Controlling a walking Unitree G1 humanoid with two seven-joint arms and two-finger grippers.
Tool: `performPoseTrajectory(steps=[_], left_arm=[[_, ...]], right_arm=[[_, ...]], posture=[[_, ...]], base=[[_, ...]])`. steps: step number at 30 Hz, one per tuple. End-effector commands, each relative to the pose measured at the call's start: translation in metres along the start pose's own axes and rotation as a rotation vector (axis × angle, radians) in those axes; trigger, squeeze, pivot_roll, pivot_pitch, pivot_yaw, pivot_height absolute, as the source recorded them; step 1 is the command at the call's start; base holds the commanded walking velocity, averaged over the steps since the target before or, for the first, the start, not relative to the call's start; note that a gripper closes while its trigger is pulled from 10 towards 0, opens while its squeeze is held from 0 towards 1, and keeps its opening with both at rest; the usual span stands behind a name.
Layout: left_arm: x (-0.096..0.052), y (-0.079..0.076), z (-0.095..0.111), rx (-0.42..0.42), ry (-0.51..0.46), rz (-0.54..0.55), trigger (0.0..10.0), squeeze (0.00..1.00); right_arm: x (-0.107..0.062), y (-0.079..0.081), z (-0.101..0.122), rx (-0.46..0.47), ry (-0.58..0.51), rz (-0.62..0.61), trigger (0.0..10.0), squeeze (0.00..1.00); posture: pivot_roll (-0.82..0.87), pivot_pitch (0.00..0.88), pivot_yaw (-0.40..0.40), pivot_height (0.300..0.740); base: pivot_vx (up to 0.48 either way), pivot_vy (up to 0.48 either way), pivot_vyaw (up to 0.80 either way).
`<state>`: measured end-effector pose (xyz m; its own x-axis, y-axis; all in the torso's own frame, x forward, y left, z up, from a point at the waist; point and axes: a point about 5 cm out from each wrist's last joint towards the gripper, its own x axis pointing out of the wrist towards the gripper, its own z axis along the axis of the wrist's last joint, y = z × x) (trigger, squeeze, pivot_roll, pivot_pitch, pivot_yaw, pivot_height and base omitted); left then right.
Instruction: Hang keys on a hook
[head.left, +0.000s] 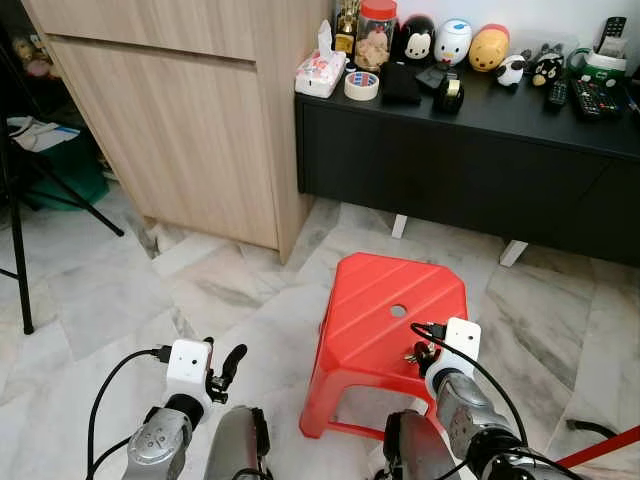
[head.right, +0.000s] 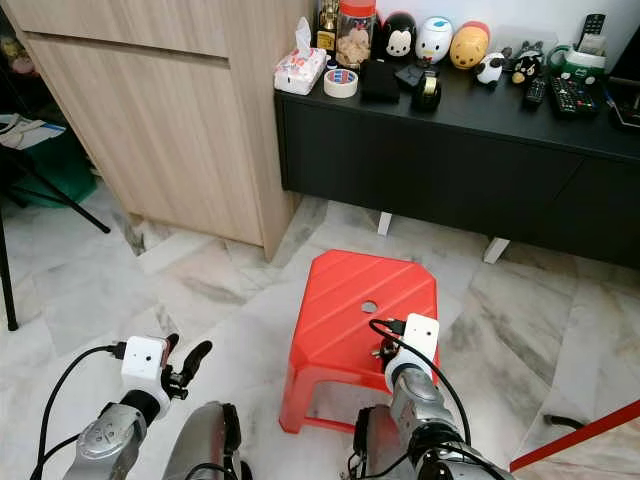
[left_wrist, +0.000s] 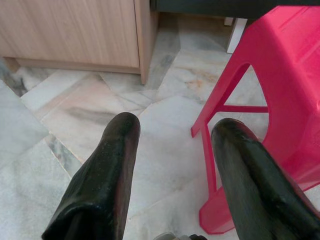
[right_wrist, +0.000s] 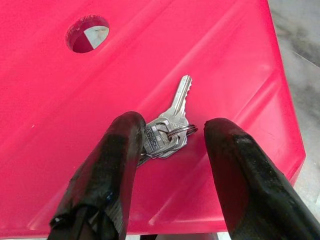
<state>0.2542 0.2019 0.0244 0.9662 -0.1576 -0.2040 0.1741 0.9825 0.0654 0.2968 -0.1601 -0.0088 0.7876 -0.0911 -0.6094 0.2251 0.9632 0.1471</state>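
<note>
Several small metal keys (right_wrist: 167, 127) on one ring lie flat on the red stool (head.left: 385, 300), toward its near right edge, and my right gripper (right_wrist: 172, 142) hovers over them with its jaws apart, one finger on either side of the bunch. I judge them light, hard and slippery, apt to splay or slide on the smooth plastic; the ring and the stacked key heads look like the surest place to pinch. My left gripper (left_wrist: 175, 150) hangs open beside the stool, over the marble floor (head.left: 120, 290). Beyond the stool stand a black sideboard (head.left: 470, 160) crowded with trinkets and a wooden cabinet (head.left: 180, 120); I can make out no hook.
</note>
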Motion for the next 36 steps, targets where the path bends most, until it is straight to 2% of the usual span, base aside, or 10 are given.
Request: performPoseTrajectory(steps=[1,17,18,21,22,23,25,26,27,36], left_arm=[[-0.0034,0.0021,-0.0059,0.009,0.021,0.000,10.0,0.00],[-0.0064,0.0005,-0.0101,0.007,0.027,-0.001,10.0,0.00],[-0.0066,0.0004,-0.0105,0.006,0.028,-0.001,10.0,0.00],[-0.0074,0.0003,-0.0114,0.007,0.028,-0.001,10.0,0.00],[-0.0077,0.0003,-0.0117,0.007,0.029,-0.001,10.0,0.00],[-0.0081,0.0003,-0.0122,0.007,0.030,-0.001,10.0,0.00],[-0.0083,0.0004,-0.0123,0.007,0.030,-0.001,10.0,0.00],[-0.0089,0.0007,-0.0128,0.007,0.031,-0.001,10.0,0.00],[-0.0097,0.0011,-0.0133,0.007,0.031,0.000,10.0,0.00],[-0.0129,0.0028,-0.0147,0.013,0.029,-0.001,10.0,0.00]], right_arm=[[-0.0006,-0.0014,-0.0055,0.004,0.026,-0.005,10.0,0.00],[-0.0005,-0.0033,-0.0046,0.022,0.017,-0.021,10.0,0.00],[-0.0006,-0.0033,-0.0049,0.027,0.019,-0.022,3.5,0.00],[-0.0008,-0.0033,-0.0060,0.033,0.022,-0.028,1.3,0.00],[-0.0008,-0.0034,-0.0064,0.034,0.024,-0.030,1.3,0.00],[-0.0009,-0.0038,-0.0069,0.037,0.026,-0.036,3.2,0.00],[-0.0009,-0.0040,-0.0071,0.039,0.027,-0.038,3.2,0.00],[-0.0009,-0.0040,-0.0071,0.045,0.026,-0.039,7.4,0.00],[-0.0009,-0.0036,-0.0063,0.051,0.020,-0.037,10.0,0.00],[-0.0009,-0.0010,-0.0030,0.039,-0.014,-0.026,10.0,0.00]], posture=[[0.11,0.126,-0.014,0.587],[0.11,0.130,-0.012,0.587],[0.11,0.131,-0.012,0.587],[0.11,0.132,-0.011,0.587],[0.11,0.133,-0.011,0.587],[0.11,0.135,-0.011,0.587],[0.11,0.135,-0.011,0.587],[0.11,0.137,-0.011,0.587],[0.11,0.139,-0.011,0.587],[0.11,0.160,-0.013,0.587]], base=[[0.000,0.000,0.00],[0.000,0.000,0.00],[0.000,0.000,0.00],[0.000,0.000,0.00],[0.000,0.000,0.00],[0.000,0.000,0.00],[0.000,0.000,0.00],[0.000,0.000,0.00],[0.000,0.000,0.00],[0.000,0.000,0.00]])
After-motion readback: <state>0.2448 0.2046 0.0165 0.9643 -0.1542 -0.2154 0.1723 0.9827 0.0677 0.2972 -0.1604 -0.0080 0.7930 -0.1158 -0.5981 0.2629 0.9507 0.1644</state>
